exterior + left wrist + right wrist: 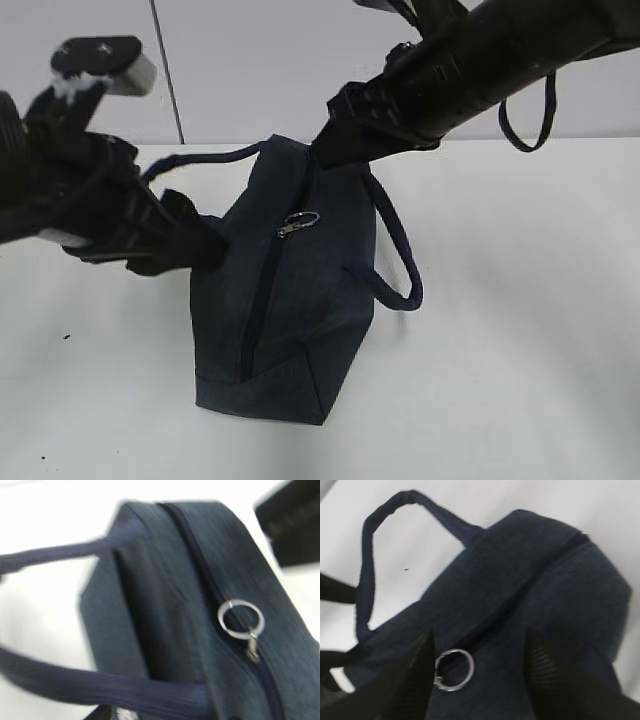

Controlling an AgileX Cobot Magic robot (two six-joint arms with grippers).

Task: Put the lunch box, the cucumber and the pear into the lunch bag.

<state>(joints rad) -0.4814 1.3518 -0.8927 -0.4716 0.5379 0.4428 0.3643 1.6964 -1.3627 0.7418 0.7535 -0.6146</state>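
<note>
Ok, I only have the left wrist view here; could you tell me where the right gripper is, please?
Observer: The right gripper hangs open over the lunch bag, its fingers on either side of the ring pull.
Operator: Thank you. And where is my own gripper?
Observer: In the exterior view the left gripper is against the bag's left side, just below a handle. It is open.

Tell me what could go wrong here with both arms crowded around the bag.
The lunch bag looks zipped shut, so nothing can go in until the ring pull is drawn. The right gripper straddles that ring with open fingers and might pinch fabric instead. The loop handle lies loose and could snag.
</note>
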